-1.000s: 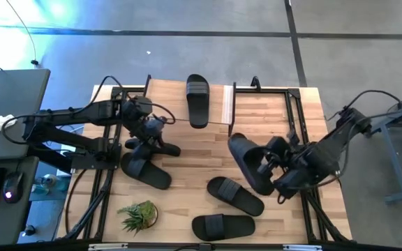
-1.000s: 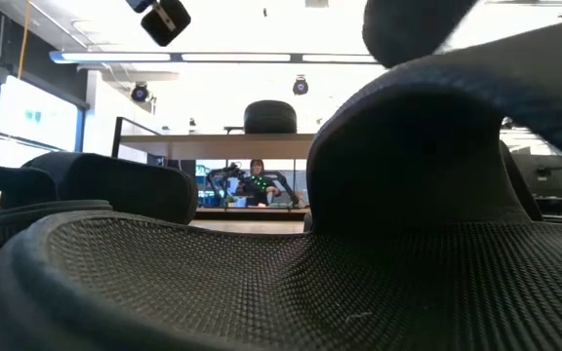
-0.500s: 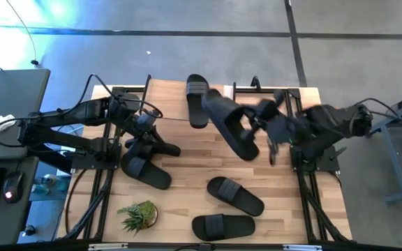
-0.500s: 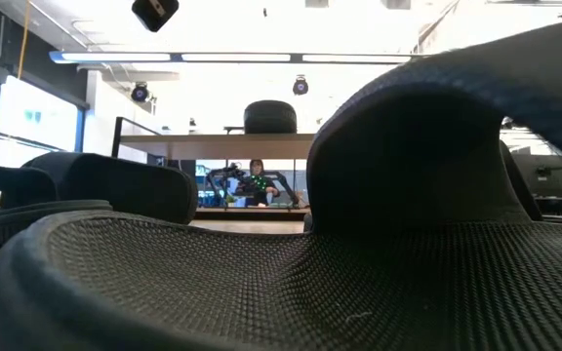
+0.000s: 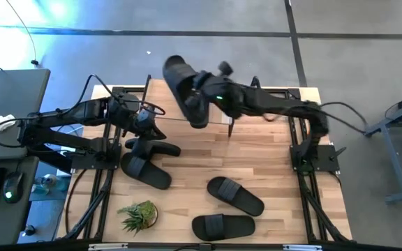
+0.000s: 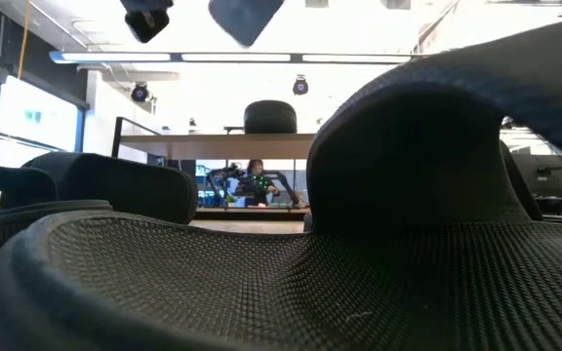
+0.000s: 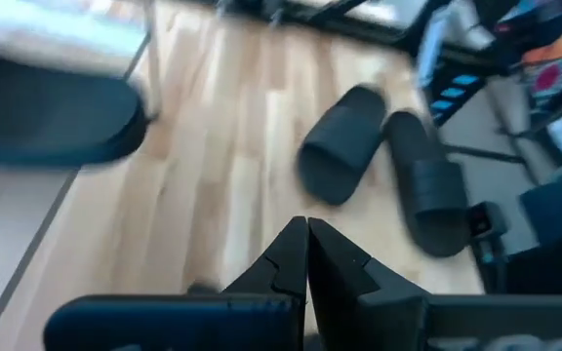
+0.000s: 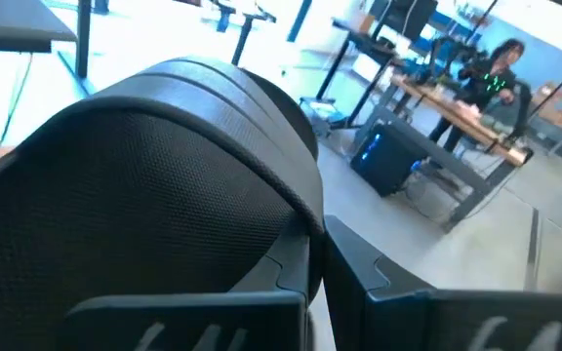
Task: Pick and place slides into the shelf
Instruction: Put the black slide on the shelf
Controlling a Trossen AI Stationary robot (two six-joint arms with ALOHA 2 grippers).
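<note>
My right gripper (image 5: 202,92) reaches across to the table's far middle and is shut on a black slide (image 5: 180,78), held in the air over the shelf (image 5: 169,113). A second slide (image 5: 198,115) lies flat on the shelf's wooden top, partly under the held one. My left gripper (image 5: 145,125) is shut and empty near the table's left edge, its fingertips (image 7: 307,232) above one of two slides. One lies on its side and the other on its sole, just near of it. In the low view, one slide (image 6: 291,253) fills the foreground. My right gripper holds the slide by its wide strap (image 8: 261,146), at the strap's edge. One finger (image 8: 359,283) shows outside the strap and the other shows inside it. The slide is lifted clear of the table and the shelf, tilted, with its far end pointing toward the table's far left.
Two more slides (image 5: 236,196) (image 5: 222,226) lie on the near right part of the table. A small green plant (image 5: 138,216) stands at the near left. Black frame rails (image 5: 295,104) run along the right side. A person (image 8: 491,68) sits at a desk far behind.
My right arm has swung quickly from the table's right middle toward the far left, carrying the slide up and across until it is over the shelf; the slide has turned with it. My left gripper has shifted slightly toward the far side and stays shut.
</note>
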